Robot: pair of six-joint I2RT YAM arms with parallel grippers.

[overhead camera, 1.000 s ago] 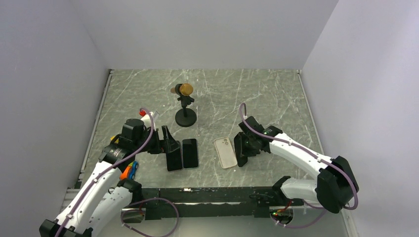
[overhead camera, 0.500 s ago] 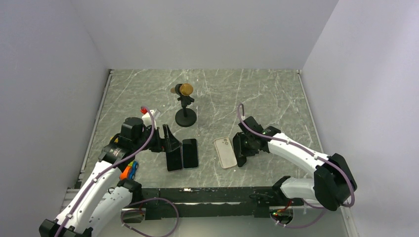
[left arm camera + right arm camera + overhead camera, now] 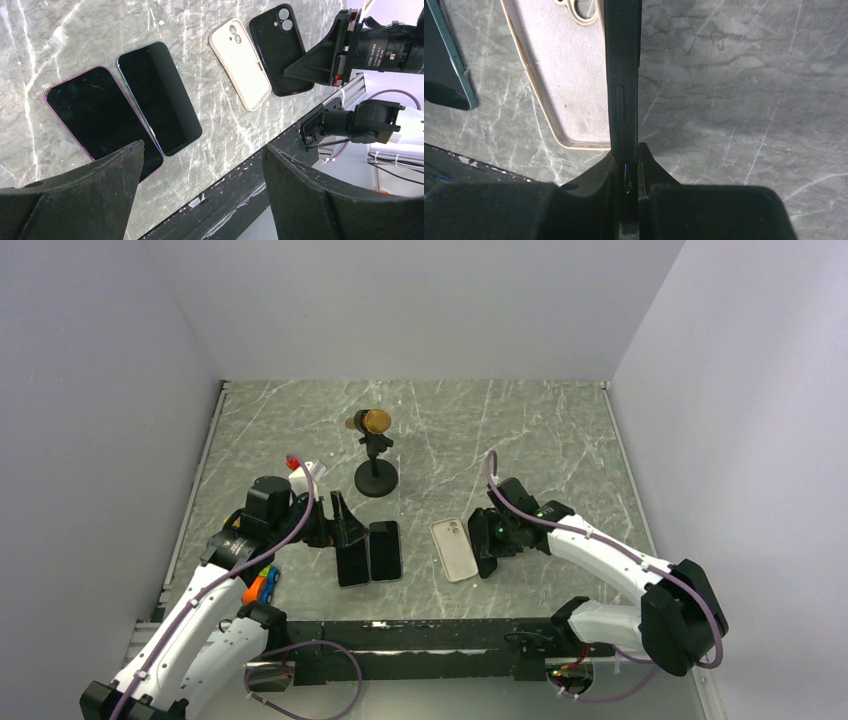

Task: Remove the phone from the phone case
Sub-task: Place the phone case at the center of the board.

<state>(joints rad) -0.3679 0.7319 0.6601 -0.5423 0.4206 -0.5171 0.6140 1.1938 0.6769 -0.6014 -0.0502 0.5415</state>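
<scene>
Between right fingers | black case | long axis near-far, camera cutout far

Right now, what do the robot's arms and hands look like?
The left arm and right arm are white with black joints and purple cables. The left one has an orange-and-blue thing beside it. The left hand and right hand are black wedges.

**Black case mostly in sight from the left wrist**

From the right wrist, the black case shows edge-on only. It runs off at 12 o'clock, and its near end is buried in the pinch of the right gripper. The beige case is cut at 12 o'clock, the teal-edged phone at 9. One finger of the left gripper hides the purple phone's corner at 7 o'clock.
</scene>
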